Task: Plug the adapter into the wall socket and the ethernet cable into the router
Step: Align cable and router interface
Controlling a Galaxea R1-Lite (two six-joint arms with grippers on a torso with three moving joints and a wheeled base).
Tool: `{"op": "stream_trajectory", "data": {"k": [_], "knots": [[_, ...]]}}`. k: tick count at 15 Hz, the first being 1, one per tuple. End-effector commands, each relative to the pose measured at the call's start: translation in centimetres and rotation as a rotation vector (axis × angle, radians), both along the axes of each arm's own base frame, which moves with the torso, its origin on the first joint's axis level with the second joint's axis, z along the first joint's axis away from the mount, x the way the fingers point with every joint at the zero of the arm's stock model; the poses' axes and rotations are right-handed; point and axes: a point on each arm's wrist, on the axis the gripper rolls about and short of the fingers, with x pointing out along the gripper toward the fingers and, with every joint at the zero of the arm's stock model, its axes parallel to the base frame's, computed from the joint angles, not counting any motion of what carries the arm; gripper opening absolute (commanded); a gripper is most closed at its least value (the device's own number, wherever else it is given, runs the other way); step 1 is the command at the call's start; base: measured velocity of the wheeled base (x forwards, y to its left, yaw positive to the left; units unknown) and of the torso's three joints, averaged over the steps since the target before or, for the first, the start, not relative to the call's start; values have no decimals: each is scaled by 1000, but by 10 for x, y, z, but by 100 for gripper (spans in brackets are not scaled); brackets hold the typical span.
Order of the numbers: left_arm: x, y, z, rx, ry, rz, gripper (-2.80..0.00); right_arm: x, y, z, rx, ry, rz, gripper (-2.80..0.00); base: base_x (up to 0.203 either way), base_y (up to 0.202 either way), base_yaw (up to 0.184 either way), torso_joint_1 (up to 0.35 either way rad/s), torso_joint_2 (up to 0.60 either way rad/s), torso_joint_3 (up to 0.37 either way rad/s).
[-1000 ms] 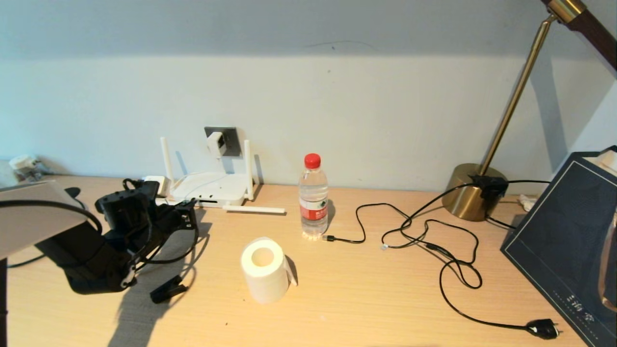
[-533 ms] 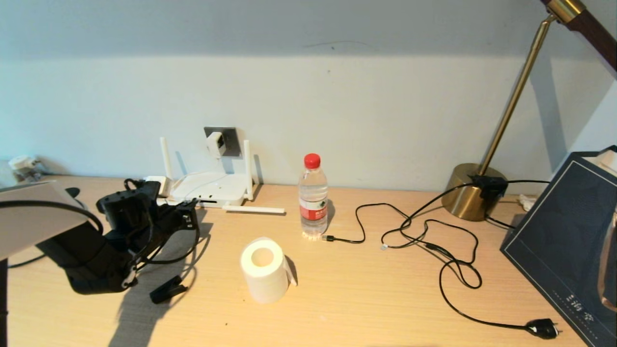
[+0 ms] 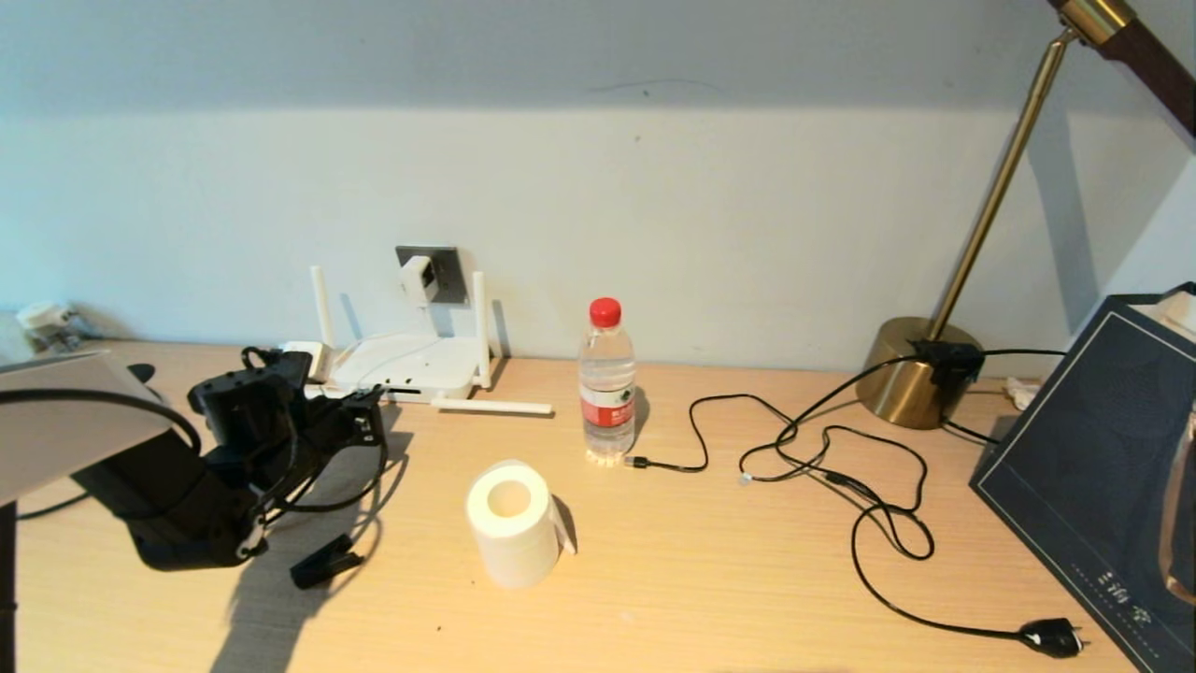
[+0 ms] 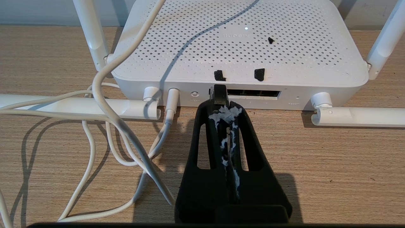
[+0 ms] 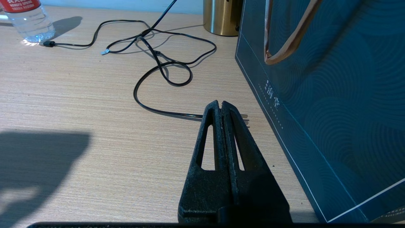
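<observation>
One red-labelled bottle (image 3: 607,393), writing illegible

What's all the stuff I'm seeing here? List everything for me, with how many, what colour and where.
router: one, white, four antennas, by the wall on the left
wall socket: one, dark grey, on the wall above the router
adapter: one, white, sitting in the wall socket
ethernet cable: one, black, its plug at the router's front ports
water bottle: one, clear with red cap, mid-desk
paper roll: one, white, front middle
thin cord: one, black, two-pin plug, looped on the right
lamp: one, brass, back right
bag: one, dark blue, far right
desk: one, light wood
left gripper: one, black, shut on the ethernet cable's plug
right gripper: one, black, shut, beside the bag
</observation>
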Motion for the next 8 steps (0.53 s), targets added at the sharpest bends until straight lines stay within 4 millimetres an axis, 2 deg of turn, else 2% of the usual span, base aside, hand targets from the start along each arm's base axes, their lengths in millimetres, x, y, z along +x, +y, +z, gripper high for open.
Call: {"op": "stream_trajectory", "data": {"k": [1,8], "knots": [[0,0,0,1,-6,0,-280,0,0,0,0,0,0,-280,0,0,0,0,0,0],[1,1,-4,-1,4,3,-280,0,0,0,-1,-1,0,-280,0,0,0,0,0,0]]}}
